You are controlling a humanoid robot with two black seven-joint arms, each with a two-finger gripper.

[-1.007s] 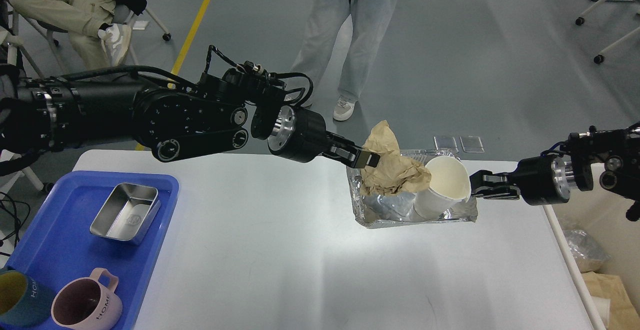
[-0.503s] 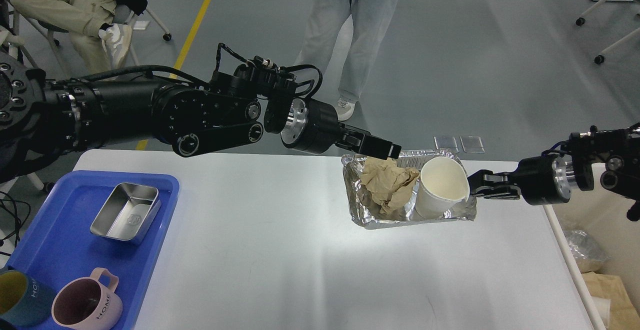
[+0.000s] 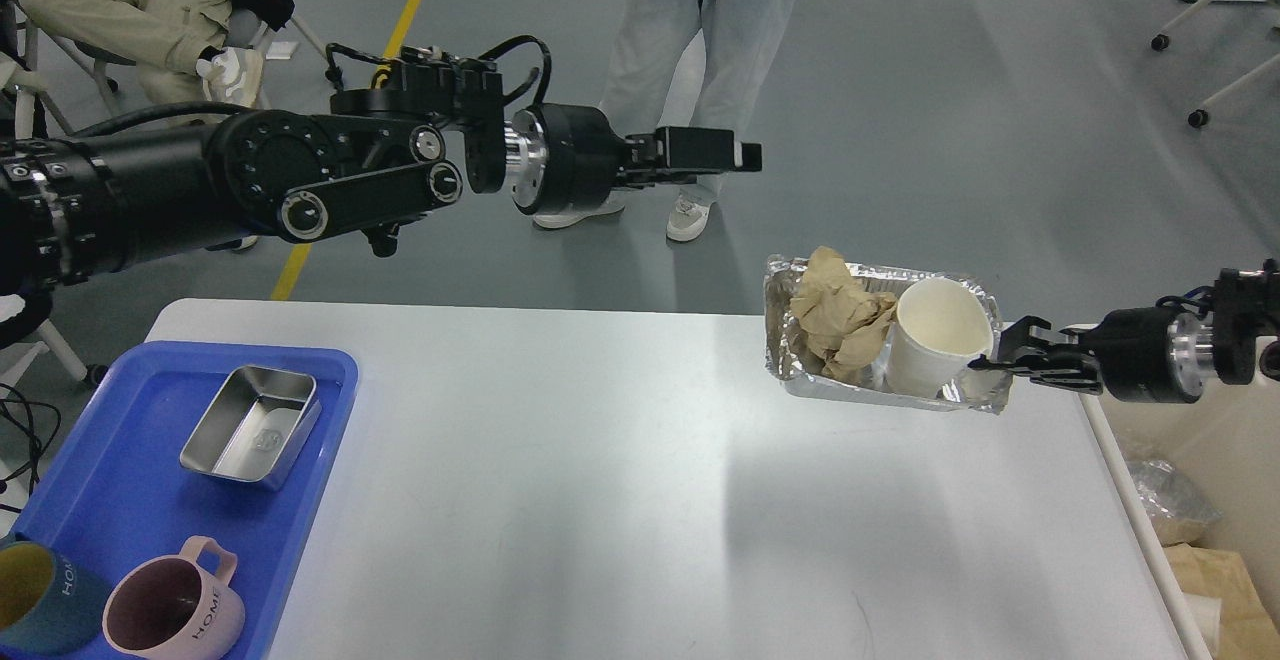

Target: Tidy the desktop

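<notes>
The pale desktop (image 3: 600,500) fills the lower view. My right gripper (image 3: 992,364) is shut on the right rim of a crinkled foil tray (image 3: 880,392) and holds it tilted, lifted above the desktop's far right corner. Inside the tray lie a crumpled brown paper (image 3: 838,318) and a white paper cup (image 3: 935,345) standing mouth up. My left gripper (image 3: 748,154) hangs high over the floor beyond the table's far edge, open and empty, well up and left of the tray.
A blue tray (image 3: 95,510) at the desktop's left edge holds a steel box (image 3: 250,426), a pink mug (image 3: 170,608) and a teal mug (image 3: 35,595). A person stands behind the table; another sits far left. Bagged rubbish (image 3: 1180,510) lies right of the table.
My left gripper let go of the brown paper into the foil tray, then rose and pulled back left. My right gripper carried the tray to the right.
</notes>
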